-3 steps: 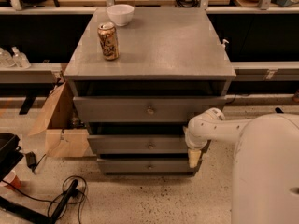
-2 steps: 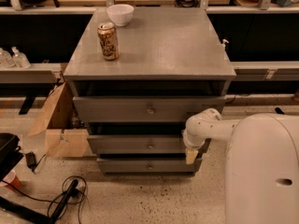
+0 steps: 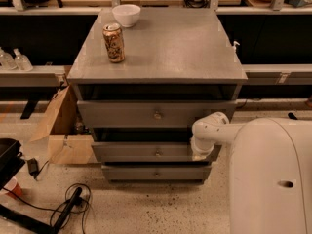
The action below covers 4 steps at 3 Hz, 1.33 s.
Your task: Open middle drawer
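Where it stands on speckled floor, cabinet (image 3: 170, 48): boxy, matte grey, with a flat, smooth top.
Middle drawer (image 3: 146, 151): second of three wide fronts, flat grey, with a small round knob (image 3: 157, 153) at centre; a dark gap lies above it and its inside is hidden.
Top drawer (image 3: 126, 114): taller grey front with the same kind of knob.
Lowest drawer (image 3: 156, 172): narrower grey front.
Gripper (image 3: 199, 154): pale tip on a rounded, glossy white arm (image 3: 210, 129), at the middle drawer's right end, against its front; whether it is open or closed cannot be told.
Can (image 3: 113, 43): upright patterned cylinder on the cabinet top, left side.
Bowl (image 3: 126, 14): round, white, at the back-left corner.
Cardboard box (image 3: 61, 130): brown, flaps up, left of the cabinet; contents unseen.
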Tool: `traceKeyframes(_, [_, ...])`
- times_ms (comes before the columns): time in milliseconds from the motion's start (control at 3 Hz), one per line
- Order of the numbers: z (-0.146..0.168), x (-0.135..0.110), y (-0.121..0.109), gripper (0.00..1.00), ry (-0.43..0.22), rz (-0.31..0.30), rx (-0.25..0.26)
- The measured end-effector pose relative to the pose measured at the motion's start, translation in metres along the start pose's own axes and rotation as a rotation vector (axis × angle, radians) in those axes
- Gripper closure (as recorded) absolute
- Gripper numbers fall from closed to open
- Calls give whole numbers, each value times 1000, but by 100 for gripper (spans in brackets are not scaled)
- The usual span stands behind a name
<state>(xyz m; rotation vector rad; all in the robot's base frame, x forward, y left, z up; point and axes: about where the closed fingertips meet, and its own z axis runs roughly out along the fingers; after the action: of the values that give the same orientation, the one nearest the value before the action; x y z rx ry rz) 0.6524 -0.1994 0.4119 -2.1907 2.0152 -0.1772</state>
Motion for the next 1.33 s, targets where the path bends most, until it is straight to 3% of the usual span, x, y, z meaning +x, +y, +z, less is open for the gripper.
traceKeyframes(333, [-5,2,2,88,5,2,-8])
traceKeyframes(667, [-9,2,1,100,5,2,-8])
traceKeyframes(1333, [-11,2,1,100,5,2,-8])
